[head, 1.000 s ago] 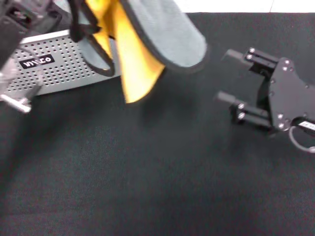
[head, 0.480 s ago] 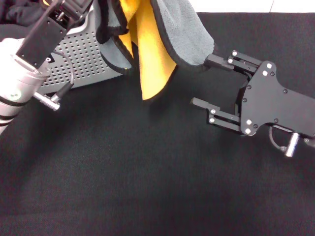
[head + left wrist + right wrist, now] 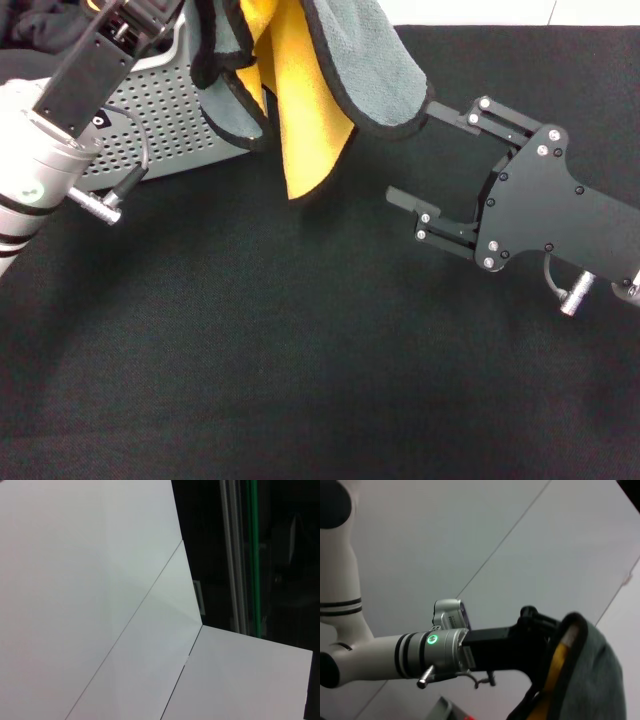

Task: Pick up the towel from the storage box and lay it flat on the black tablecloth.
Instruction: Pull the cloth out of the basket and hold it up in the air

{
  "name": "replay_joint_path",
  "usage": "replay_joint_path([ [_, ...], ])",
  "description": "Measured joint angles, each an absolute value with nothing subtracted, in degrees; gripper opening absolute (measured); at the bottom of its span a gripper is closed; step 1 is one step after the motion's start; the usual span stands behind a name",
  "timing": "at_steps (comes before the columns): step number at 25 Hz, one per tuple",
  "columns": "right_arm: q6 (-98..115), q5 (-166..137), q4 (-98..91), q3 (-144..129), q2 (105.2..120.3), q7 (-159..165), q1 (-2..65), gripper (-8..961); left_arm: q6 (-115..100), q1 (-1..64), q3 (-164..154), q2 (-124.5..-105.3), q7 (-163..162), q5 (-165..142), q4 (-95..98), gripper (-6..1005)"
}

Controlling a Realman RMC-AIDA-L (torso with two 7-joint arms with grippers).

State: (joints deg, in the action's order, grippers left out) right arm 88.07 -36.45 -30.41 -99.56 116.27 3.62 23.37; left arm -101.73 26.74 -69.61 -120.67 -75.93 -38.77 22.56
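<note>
The towel [image 3: 310, 90], grey outside and yellow-orange inside with a dark hem, hangs bunched from my left gripper [image 3: 185, 12] at the top of the head view, above the black tablecloth [image 3: 300, 350]. The left gripper is shut on the towel's top, and its fingertips are hidden by the cloth. The right wrist view shows that gripper [image 3: 535, 635] holding the towel [image 3: 585, 680]. My right gripper [image 3: 415, 155] is open, beside the towel's right edge, with its far finger [image 3: 445, 113] at the grey hem. The pale grey perforated storage box [image 3: 160, 120] stands behind the left arm.
A black garment [image 3: 40, 25] lies in the box at the far left. The white left forearm [image 3: 40, 160] crosses in front of the box. The tablecloth spreads across the whole near side. The left wrist view shows pale wall panels and a dark area with a green strip.
My left arm has moved the towel only slightly, and it still hangs by the box. My right gripper has moved left toward the towel's hanging edge and stays open.
</note>
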Motion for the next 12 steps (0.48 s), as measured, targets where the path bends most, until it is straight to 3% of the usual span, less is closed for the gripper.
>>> replay_joint_path([
  [12,83.37,-34.15,-33.16,-100.99,116.28,-5.41,22.26,605,-101.54,27.02,-69.61,-120.70,-76.09,-38.24,21.84,21],
])
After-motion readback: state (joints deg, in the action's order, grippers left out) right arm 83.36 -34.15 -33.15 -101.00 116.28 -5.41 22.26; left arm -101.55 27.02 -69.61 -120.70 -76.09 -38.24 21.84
